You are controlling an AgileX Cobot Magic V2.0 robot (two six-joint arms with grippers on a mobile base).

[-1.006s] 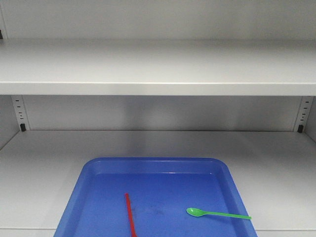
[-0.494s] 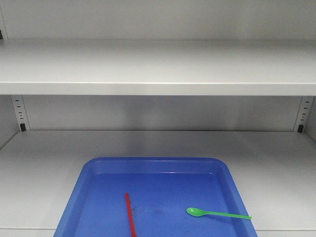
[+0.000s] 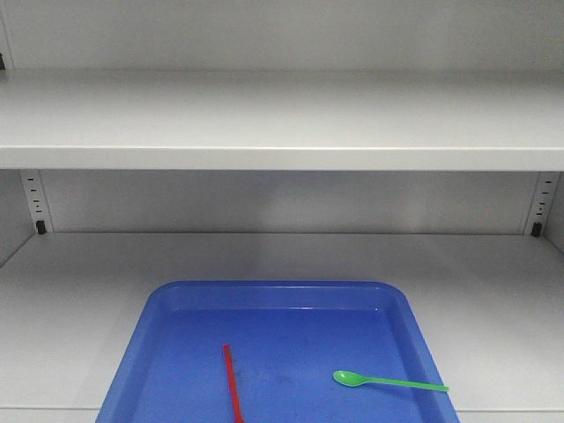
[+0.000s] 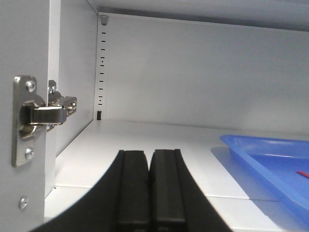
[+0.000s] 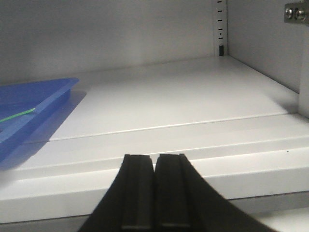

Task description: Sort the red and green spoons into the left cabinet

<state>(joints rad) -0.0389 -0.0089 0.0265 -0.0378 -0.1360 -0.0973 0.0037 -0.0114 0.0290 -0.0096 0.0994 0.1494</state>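
Blue tray (image 3: 176, 352) is sitting on the lower shelf (image 3: 493, 300) of the left cabinet (image 3: 282, 123), holding both spoons. My red spoon (image 3: 232, 383) is lying left of centre, running near to far; my green spoon (image 3: 388, 382) is lying crosswise to its right, well apart. My left claw (image 4: 149, 193) and right claw (image 5: 153, 193) are pressing their fingers together, gripping nothing, hovering at the shelf's near edge on either side of the tray.
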